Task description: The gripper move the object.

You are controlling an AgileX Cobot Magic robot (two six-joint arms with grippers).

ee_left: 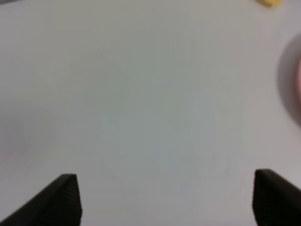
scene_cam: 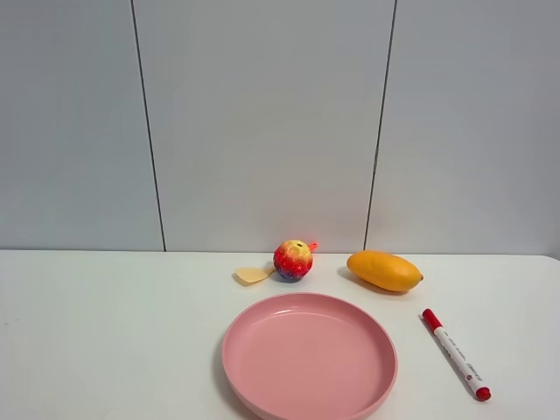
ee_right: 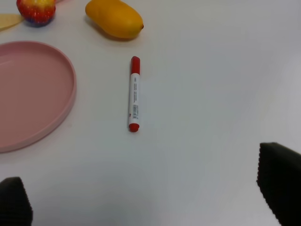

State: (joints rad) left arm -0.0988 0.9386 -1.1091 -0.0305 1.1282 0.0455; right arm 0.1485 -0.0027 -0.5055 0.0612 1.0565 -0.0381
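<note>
We see the object: small apple-shaped ball, speckled red and blue, yellow top facing up, resting free at rear centre of the table. Left gripper and right gripper: left jaws part open, right jaws spread wide, above the table, well apart from the object

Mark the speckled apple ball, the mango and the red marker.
speckled apple ball (scene_cam: 293, 261): exterior high view, middle of its body.
mango (scene_cam: 384, 270): exterior high view, middle of its skin.
red marker (ee_right: 134, 94): right wrist view, white barrel.
</note>
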